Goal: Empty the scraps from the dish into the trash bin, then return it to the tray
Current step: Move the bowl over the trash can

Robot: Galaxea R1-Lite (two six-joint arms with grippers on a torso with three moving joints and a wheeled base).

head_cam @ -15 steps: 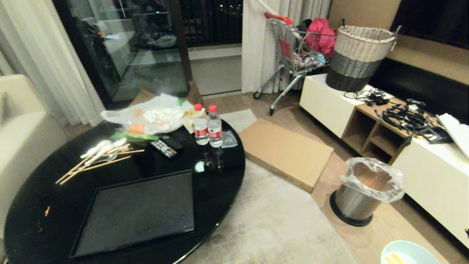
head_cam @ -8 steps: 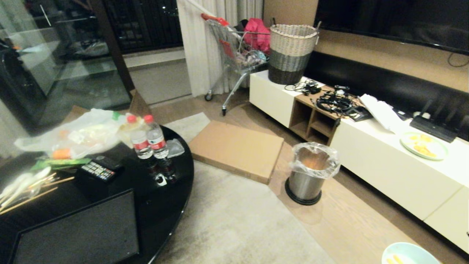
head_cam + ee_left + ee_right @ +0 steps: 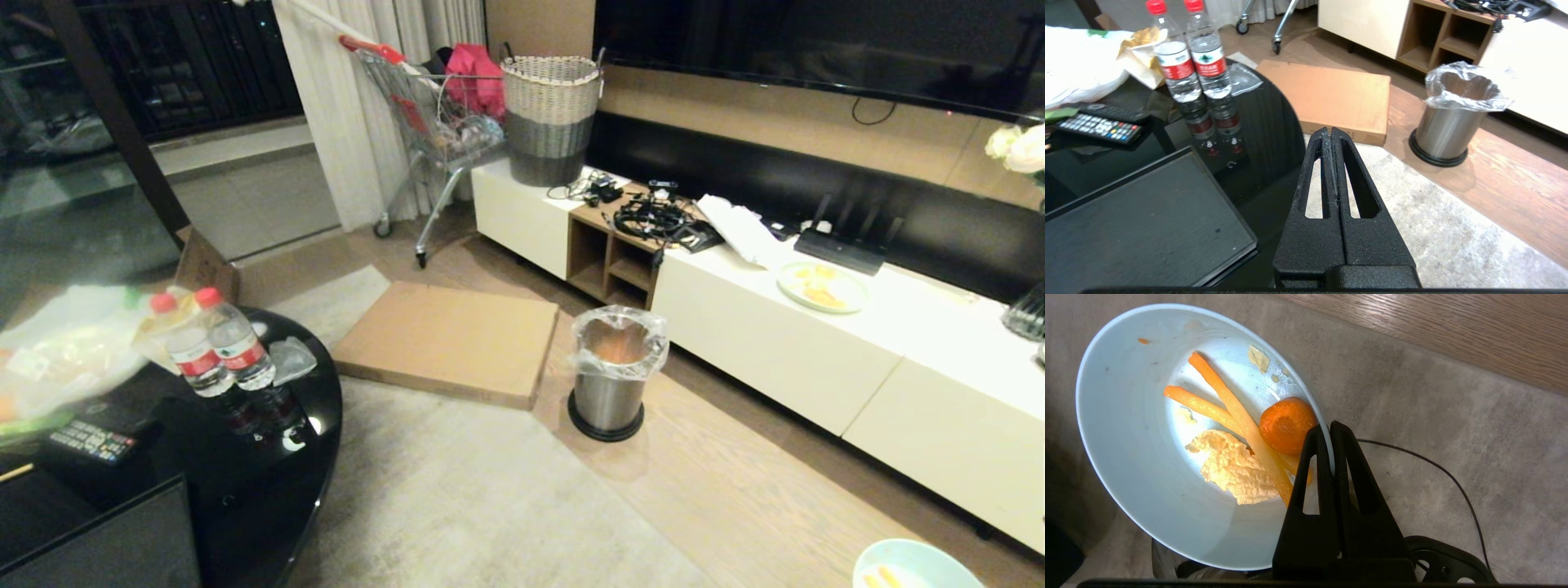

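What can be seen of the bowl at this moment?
The bowl is round, pale bluish-white and glossy, like ceramic. The right gripper is shut on its rim, holding it above the grey rug. Inside lie orange carrot strips, a round carrot piece, a crinkled pale yellow scrap and small crumbs. In the head view only its edge shows, at bottom right.

Round black table (image 3: pixel 269 490), glossy. On it: black tray (image 3: pixel 1139 228), two water bottles (image 3: pixel 220 351) upright and side by side, remote (image 3: pixel 86 441), plastic bag (image 3: pixel 57 351) behind. Floor: pale rug (image 3: pixel 490 506) meeting wood boards (image 3: pixel 775 506); flat cardboard (image 3: pixel 449 339) half on each; steel bin (image 3: pixel 612 376) just beside the cardboard. Long white cabinet (image 3: pixel 775 343) carries woven basket (image 3: pixel 551 118), cable tangle (image 3: pixel 649 216), a plate (image 3: pixel 820 286).
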